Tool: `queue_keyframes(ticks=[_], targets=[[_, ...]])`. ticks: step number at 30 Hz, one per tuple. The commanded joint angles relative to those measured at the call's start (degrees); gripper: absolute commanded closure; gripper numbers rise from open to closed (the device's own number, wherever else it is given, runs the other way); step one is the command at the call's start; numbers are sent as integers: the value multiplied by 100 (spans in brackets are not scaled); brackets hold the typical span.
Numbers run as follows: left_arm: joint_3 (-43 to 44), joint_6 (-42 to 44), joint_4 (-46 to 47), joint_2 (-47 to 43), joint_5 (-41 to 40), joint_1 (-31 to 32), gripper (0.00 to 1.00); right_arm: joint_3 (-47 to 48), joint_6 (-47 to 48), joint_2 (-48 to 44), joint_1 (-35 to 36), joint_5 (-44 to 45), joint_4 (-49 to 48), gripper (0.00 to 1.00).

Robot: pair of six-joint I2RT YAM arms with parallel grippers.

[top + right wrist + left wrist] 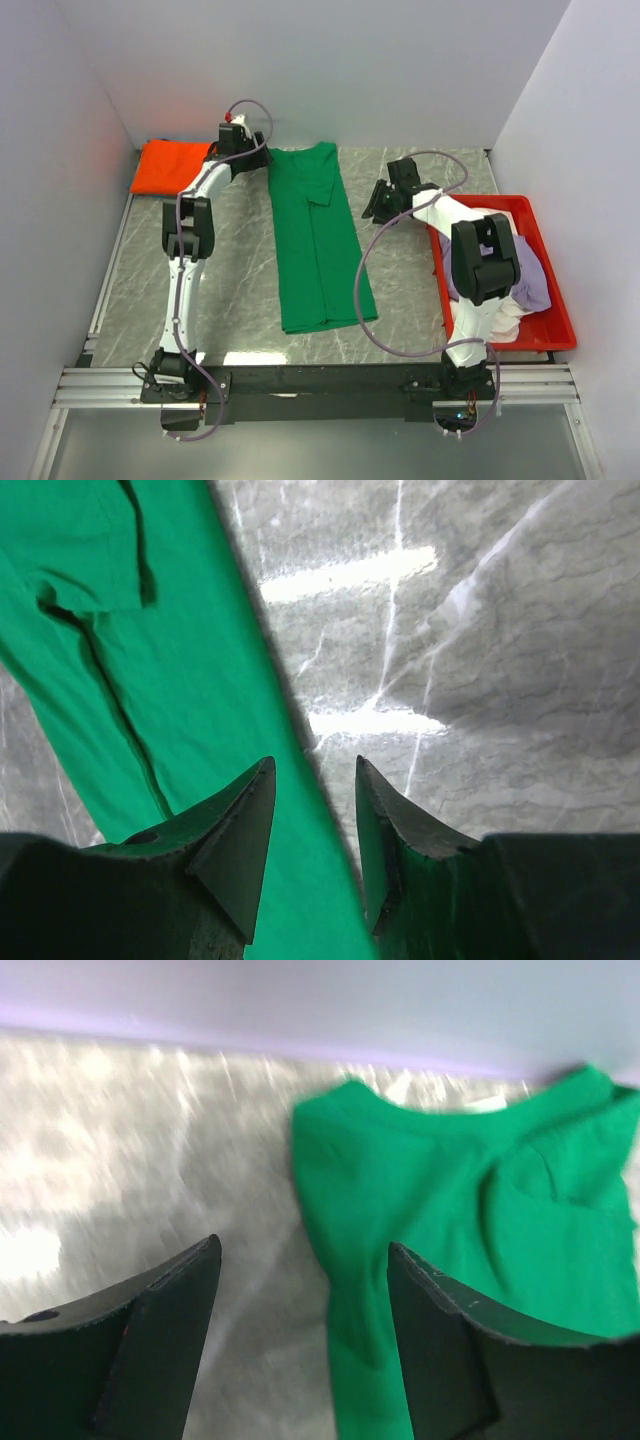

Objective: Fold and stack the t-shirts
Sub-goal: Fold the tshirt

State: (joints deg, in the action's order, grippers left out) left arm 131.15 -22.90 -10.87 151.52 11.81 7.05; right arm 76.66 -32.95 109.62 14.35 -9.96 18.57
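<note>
1. The left fingers (pixel 250 150) stand wide apart and hold nothing. In the wrist view I see only table (pixel 235 290) and the edge of green cloth in the gap between them.
2. The green t-shirt (pixel 315 245) lies flat on the table, folded lengthwise into a long strip. Its collar end is just to the right of the left fingers, and the rest of it runs back toward the arm bases.
3. The right fingers (pixel 378 208) are parted by a moderate gap and grip nothing. In the wrist view the shirt's right long edge passes beneath that gap. Green cloth shows by the left finger and bare marbled table by the right one.
4. The orange t-shirt (pixel 170 167) lies folded to the left of the left fingers, by the side wall and apart from the green one.
5. The red tray (pixel 505 202) sits to the right of the right fingers. It holds the lilac t-shirt (pixel 535 280) and the white t-shirt (pixel 512 318), both bunched up and partly hidden behind the right arm.
</note>
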Motion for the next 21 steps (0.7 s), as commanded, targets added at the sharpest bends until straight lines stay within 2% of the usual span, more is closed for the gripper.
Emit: queue_keyframes(ticks=[1,3,5,7,8,9,10,11,13,14,15,19,21], targets=[[-440,-162,279,-956,304,112,27,-211,26,-415,138,89,-37,55],[-1133,-373,366,-1588,164,112,27,-502,-88,-703,208,82,-151,55],[-2187,-706,681,-2385,102,112,28,-985,-159,-933,287,178,-283,55],[-2986,-1301,875,-2959,58,121,33,-1486,-229,-1311,349,275,-406,55],[-3791,-1540,1033,-3519,40,139,35,-1679,-282,-1451,401,284,-476,55],[-4199,-1777,1043,-3794,32,165,38,-1855,-300,-1731,446,292,-529,55],[-4960,-2041,1244,-4067,5,287,39,-2187,-326,-1873,472,319,-564,55],[-5298,-2165,1237,-4583,-134,401,40,-2356,-378,-2014,498,388,-582,55],[-6097,-2324,940,-5060,-871,717,42,-2875,-414,-2488,613,415,-679,55],[-6302,-2420,694,-5471,-1161,1076,43,-3033,-440,-2638,656,476,-679,55],[-6513,-2543,396,-5676,-1782,1271,43,-3200,-458,-2926,735,494,-679,55],[-8231,-3350,340,-6757,-2375,2237,45,-4157,-598,-3605,867,451,-828,55],[-8788,-3642,340,-7372,-2473,2458,46,-4396,-677,-3946,920,442,-837,55]])
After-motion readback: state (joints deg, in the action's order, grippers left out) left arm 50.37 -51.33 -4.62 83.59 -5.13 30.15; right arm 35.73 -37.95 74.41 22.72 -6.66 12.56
